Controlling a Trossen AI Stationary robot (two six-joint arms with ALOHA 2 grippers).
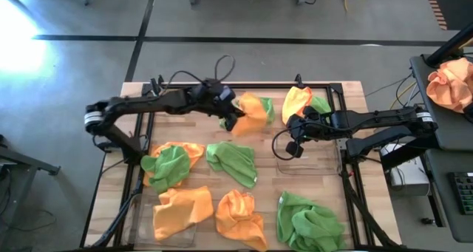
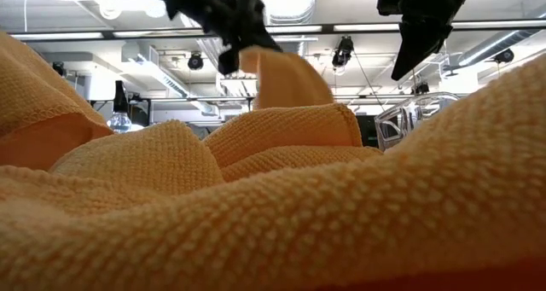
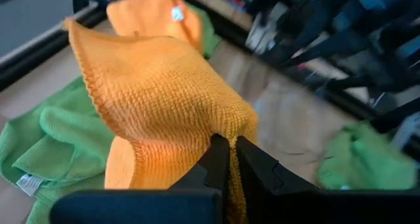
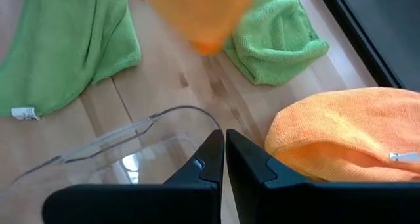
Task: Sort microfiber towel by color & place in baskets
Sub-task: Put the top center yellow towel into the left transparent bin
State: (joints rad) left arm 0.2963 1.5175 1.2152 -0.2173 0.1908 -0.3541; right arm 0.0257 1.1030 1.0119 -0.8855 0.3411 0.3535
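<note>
**Orange towel lifted by the left gripper over the far half of the table**

An orange microfiber towel point(image 1: 252, 115) is held off the table near the middle of its far edge — pinched in the closed fingers of the left gripper point(image 1: 231, 120), as is seen plainly in the left wrist view, where the cloth point(image 3: 164, 99) drapes from between the two dark fingers point(image 3: 216, 159). Under it a green towel point(image 3: 46, 142) is seen on the wood. In the low view the raised cloth point(image 2: 286, 79) hangs from that gripper point(image 2: 235, 56) above the heap that fills the foreground.

Just beside it, toward the far right corner, another orange towel point(image 1: 295, 102) lies partly over a green one point(image 1: 321, 104). The right gripper point(image 1: 294, 145) is held above a clear basket point(image 1: 309, 162) at the right of the table; its jaws are closed on nothing, the fingers point(image 4: 210, 159) being pressed together over the basket's rim point(image 4: 105, 142).

Across the middle of the table a green towel point(image 1: 169, 165) is bunched on an orange one point(image 1: 185, 149), and a second green towel point(image 1: 235, 162) lies beside them. Along the near edge an orange towel point(image 1: 182, 208) rests in the second basket point(image 1: 145, 221) by the near left corner, another orange towel point(image 1: 239, 216) lies at the middle, and a green heap point(image 1: 308, 222) lies toward the near right corner.

Off the table, on a dark stand to the right, a paler peach cloth point(image 1: 451, 82) is piled.
</note>
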